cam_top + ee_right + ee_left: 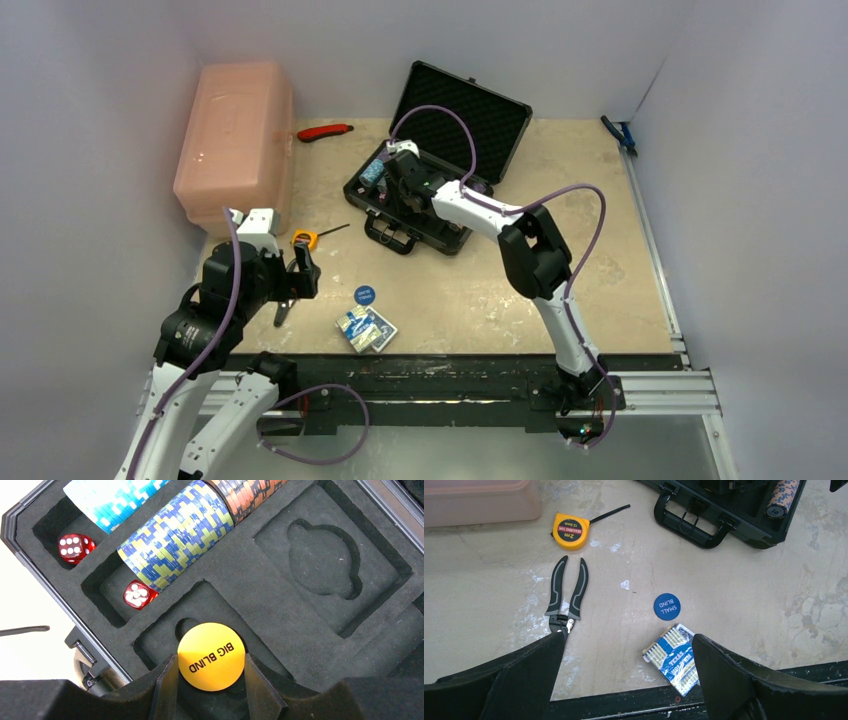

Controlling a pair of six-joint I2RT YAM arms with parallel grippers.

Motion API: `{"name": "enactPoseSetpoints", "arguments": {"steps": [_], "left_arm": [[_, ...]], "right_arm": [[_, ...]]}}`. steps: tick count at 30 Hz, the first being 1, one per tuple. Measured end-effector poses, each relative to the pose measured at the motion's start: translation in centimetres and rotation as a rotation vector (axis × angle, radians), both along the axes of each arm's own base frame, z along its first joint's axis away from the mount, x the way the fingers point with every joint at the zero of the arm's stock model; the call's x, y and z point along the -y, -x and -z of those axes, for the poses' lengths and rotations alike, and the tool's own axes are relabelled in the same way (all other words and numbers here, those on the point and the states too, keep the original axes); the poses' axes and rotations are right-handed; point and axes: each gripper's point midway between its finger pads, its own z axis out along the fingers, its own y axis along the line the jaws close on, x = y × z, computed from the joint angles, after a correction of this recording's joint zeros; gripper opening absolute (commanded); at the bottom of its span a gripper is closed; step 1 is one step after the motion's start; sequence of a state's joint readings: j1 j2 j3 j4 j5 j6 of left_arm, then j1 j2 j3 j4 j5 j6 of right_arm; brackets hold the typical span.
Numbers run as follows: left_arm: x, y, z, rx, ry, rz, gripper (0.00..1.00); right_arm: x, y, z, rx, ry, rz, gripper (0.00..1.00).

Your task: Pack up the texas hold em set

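The black case lies open toward 12 o'clock on the counter, its lid tilted up against the back wall and its handle facing 6 o'clock. In its foam lining three chip rows lie on their sides in slots: light blue, blue-and-yellow and orange. Two red dice sit at the ends of the first two.

The right pincer reaches into the case and is pinching a yellow disc marked BIG BLIND by its edges, over a rectangular recess in the foam. Whether the disc touches the foam cannot be told.

Outside the case, at its 7 o'clock, the blue disc marked SMALL BLIND lies flat on the counter. The blue-white card deck is just beside it at 6 o'clock, near the front edge.

The left pincer hangs at 8 o'clock of the counter, spread wide and holding nothing. Black-handled pliers lie beneath it, with a yellow tape measure at their 12 o'clock. A pink box stands at 10 o'clock, and a red knife lies between it and the case.
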State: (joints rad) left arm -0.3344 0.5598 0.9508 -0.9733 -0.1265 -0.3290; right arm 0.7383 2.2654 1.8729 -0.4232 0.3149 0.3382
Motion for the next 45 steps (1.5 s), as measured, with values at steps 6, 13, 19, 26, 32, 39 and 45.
{"name": "enactPoseSetpoints", "arguments": {"steps": [6, 13, 19, 26, 32, 39, 45], "left_arm": [[0.0, -0.01, -0.01, 0.0, 0.0, 0.0, 1.0], [0.0, -0.01, 0.0, 0.0, 0.0, 0.0, 1.0], [0.0, 0.0, 0.0, 0.0, 0.0, 0.0, 1.0], [0.0, 0.0, 0.0, 0.0, 0.0, 0.0, 1.0], [0.0, 0.0, 0.0, 0.0, 0.0, 0.0, 1.0], [0.0, -0.01, -0.01, 0.0, 0.0, 0.0, 1.0], [0.0, -0.01, -0.01, 0.0, 0.0, 0.0, 1.0]], "right_arm": [[-0.02, 0.03, 0.13, 0.0, -0.002, -0.001, 0.35], [0.0, 0.08, 0.14, 0.008, -0.011, -0.001, 0.36], [0.04, 0.11, 0.11, 0.013, -0.016, 0.0, 0.36], [0.16, 0.2, 0.03, 0.015, -0.019, 0.004, 0.36], [0.19, 0.22, 0.05, 0.015, -0.021, 0.008, 0.54], [0.41, 0.32, -0.25, 0.014, -0.021, 0.02, 0.76], [0.86, 0.39, -0.36, 0.005, -0.015, 0.025, 0.77]]}}
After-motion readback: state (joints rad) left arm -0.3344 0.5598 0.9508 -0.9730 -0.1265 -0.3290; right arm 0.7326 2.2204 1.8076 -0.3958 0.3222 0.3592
